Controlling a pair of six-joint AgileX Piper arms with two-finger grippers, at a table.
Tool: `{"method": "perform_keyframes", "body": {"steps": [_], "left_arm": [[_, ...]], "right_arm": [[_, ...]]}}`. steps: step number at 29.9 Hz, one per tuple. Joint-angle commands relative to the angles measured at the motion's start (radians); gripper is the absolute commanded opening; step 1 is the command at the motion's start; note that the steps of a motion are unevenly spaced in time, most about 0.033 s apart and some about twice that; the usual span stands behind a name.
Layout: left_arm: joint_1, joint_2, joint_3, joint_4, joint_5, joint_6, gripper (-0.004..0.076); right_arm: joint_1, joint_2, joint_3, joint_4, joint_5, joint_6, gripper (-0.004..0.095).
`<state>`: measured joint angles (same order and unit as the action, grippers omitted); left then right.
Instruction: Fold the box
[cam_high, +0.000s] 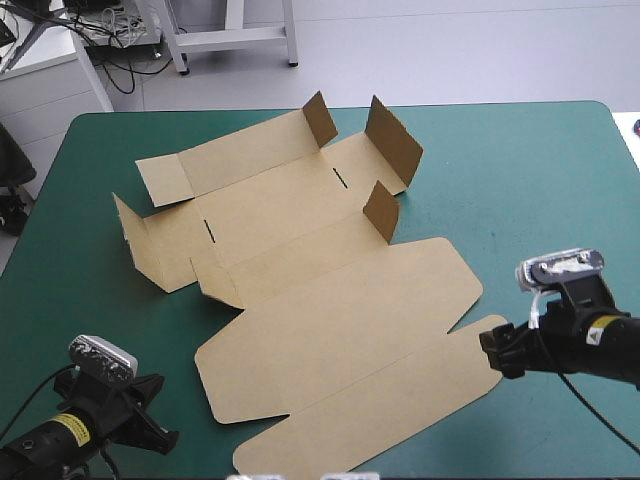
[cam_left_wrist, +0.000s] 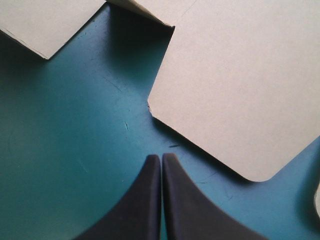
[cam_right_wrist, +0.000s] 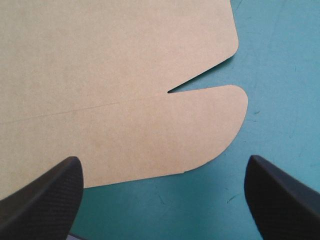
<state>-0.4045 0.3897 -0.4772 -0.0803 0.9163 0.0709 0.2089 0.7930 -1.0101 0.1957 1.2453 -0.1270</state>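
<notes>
The brown box (cam_high: 330, 320) lies unfolded across the middle of the teal-green table (cam_high: 520, 180), its wide lid panel toward the front. Small flaps stand up at its far end (cam_high: 392, 140) and at its left end (cam_high: 125, 230). My left gripper (cam_high: 168, 438) is low near the front left corner, shut and empty, just short of the lid's corner. In the left wrist view the left gripper (cam_left_wrist: 161, 159) points at the lid's edge (cam_left_wrist: 240, 75). My right gripper (cam_high: 490, 350) is open at the lid's right end. The rounded flap (cam_right_wrist: 150, 130) lies just ahead, between its fingers (cam_right_wrist: 45, 195).
Bare cover lies to the right of the box and along the front left. The far edge of the table runs close behind the raised flaps (cam_high: 320, 118). A second board flap (cam_left_wrist: 45, 20) shows ahead of the left gripper.
</notes>
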Motion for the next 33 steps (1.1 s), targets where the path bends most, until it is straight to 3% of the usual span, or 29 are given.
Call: {"method": "perform_keyframes", "body": {"steps": [1, 16, 21, 33], "left_arm": [[-0.008, 0.006, -0.030, -0.014, -0.059, -0.006, -0.0010], [-0.008, 0.006, -0.030, -0.014, -0.059, -0.006, -0.0010], [-0.008, 0.006, -0.030, -0.014, -0.059, -0.006, -0.0010], [-0.008, 0.006, -0.030, -0.014, -0.063, -0.006, -0.0010]], "right_arm": [[-0.002, 0.113, -0.094, 0.012, 0.008, -0.017, 0.0809], [-0.002, 0.548, -0.372, 0.011, -0.096, -0.236, 0.0859], [-0.002, 0.635, -0.480, 0.071, -0.122, -0.284, 0.0921], [-0.002, 0.883, -0.774, 0.212, -0.132, -0.341, 0.0923]]}}
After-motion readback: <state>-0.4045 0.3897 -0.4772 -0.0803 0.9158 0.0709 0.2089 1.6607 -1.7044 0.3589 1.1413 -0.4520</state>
